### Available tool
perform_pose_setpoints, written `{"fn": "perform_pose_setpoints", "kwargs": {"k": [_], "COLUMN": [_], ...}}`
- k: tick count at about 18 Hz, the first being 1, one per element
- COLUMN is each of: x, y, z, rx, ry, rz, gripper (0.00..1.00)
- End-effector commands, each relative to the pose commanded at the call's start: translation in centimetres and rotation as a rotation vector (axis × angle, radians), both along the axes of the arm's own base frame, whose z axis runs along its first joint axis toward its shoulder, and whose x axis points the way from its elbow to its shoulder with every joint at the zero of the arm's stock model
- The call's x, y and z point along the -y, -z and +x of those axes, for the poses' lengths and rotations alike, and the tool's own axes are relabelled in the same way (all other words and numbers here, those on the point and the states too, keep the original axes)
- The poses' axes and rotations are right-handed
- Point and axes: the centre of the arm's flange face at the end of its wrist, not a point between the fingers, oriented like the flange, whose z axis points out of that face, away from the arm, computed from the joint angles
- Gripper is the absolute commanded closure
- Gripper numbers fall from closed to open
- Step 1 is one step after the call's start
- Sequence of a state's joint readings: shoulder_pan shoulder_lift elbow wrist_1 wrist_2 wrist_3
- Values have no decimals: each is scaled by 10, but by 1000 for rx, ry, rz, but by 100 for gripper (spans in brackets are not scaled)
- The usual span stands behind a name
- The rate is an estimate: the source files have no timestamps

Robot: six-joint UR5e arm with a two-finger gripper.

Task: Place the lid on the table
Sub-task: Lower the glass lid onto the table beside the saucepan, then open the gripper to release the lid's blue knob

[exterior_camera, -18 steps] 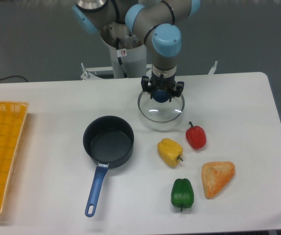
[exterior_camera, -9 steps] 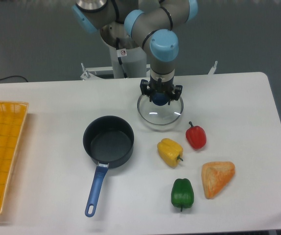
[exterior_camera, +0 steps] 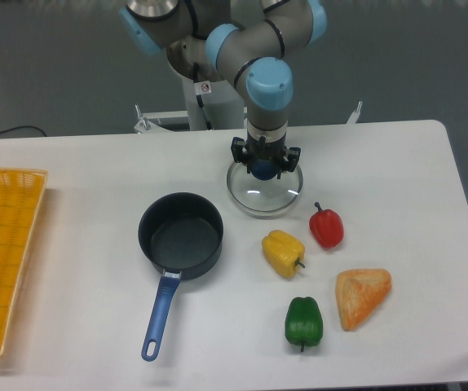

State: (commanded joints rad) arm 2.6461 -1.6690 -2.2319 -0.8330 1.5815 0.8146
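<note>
Near edge of the bench (exterior_camera: 79,326): a green bell pepper (exterior_camera: 303,322) and, toward the right edge, a wedge of bread (exterior_camera: 363,296). Just behind them lie a yellow bell pepper (exterior_camera: 283,252) and a red bell pepper (exterior_camera: 326,227). Left of the peppers stands a dark saucepan (exterior_camera: 181,233), open-topped and empty, its blue handle pointing toward the near edge. At the left edge sits a yellow woven tray (exterior_camera: 2,252). Toward the far edge, about mid-width, lies the glass lid (exterior_camera: 264,188), well clear of the saucepan and apart from the red pepper. The gripper (exterior_camera: 266,167) points straight down over the lid's centre, its jaws pinching the blue knob. Whether the rim rests fully on the bench or hangs just above it cannot be told; the lid looks level and very low. Progress: the lid is off the pot and at a free patch of bench, so the transfer appears essentially done. Remaining, by judgement: settle the rim if it is not yet down, part the jaws, and lift the arm away.
</note>
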Motion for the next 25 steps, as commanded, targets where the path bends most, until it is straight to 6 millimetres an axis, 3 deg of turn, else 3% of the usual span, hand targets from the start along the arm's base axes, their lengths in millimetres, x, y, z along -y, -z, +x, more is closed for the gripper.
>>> {"fn": "perform_pose_setpoints", "kwargs": {"k": [25], "x": [-6], "y": [8], "z": [7], "rx": [6], "ry": [-27], "rz": [-25], "gripper": [51]}}
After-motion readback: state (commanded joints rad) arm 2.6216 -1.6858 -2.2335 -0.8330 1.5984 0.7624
